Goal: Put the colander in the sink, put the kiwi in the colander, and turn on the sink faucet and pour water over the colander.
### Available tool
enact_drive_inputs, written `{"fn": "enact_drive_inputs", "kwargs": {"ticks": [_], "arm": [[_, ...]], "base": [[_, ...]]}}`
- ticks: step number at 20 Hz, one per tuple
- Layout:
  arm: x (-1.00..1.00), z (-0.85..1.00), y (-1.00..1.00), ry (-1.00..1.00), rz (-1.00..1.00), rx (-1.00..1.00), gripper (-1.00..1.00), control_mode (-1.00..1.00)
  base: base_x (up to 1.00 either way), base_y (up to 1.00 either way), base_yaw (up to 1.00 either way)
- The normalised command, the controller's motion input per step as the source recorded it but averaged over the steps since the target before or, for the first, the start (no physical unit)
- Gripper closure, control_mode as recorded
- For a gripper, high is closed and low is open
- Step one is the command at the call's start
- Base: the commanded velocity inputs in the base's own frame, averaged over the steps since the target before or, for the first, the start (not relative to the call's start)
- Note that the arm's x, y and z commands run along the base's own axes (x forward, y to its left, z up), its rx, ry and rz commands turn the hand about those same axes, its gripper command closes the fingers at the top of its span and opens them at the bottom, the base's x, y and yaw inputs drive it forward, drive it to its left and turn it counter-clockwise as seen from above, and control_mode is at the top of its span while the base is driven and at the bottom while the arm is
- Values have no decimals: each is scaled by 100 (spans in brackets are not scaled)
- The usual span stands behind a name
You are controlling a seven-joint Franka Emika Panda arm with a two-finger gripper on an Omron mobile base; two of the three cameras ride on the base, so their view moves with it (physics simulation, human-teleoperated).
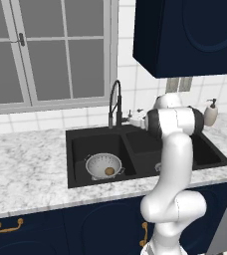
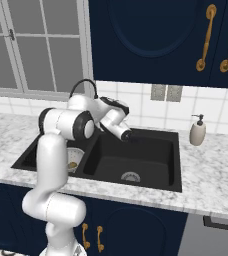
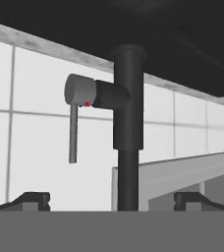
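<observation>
The silver colander (image 1: 101,163) sits in the left basin of the black sink (image 1: 80,180), with the brown kiwi (image 1: 109,171) lying inside it. In the right base view my arm partly hides the colander (image 2: 75,156) and the kiwi (image 2: 72,165). The black gooseneck faucet (image 1: 114,102) rises behind the divider between the basins. My gripper (image 2: 128,135) hovers over the back of the sink beside the faucet's base. In the rolled hand view the faucet's post (image 3: 128,113) stands straight ahead, and its grey lever (image 3: 73,132) lies to the left. My gripper (image 3: 115,201) is open, one fingertip on each side of the post, touching nothing.
A beige soap dispenser (image 1: 211,113) stands on the marble counter (image 1: 26,169) at the sink's back right corner. The right basin (image 2: 130,176) holds just its drain. A window fills the wall behind, and a dark upper cabinet (image 1: 185,35) hangs over the right side.
</observation>
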Motion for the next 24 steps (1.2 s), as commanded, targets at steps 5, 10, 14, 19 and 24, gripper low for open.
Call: {"fn": "enact_drive_inputs", "kwargs": {"ticks": [5,10,14,19,24], "arm": [[35,-3,0,-1,0,0,-100,-100],[38,-25,0,0,0,0,-100,-100],[37,-30,0,0,0,0,-100,-100],[36,-25,0,0,0,0,-100,-100],[29,-6,0,0,-4,0,-100,-100]], "base": [[0,0,0],[0,0,0],[0,0,0],[0,0,0],[0,0,0]]}}
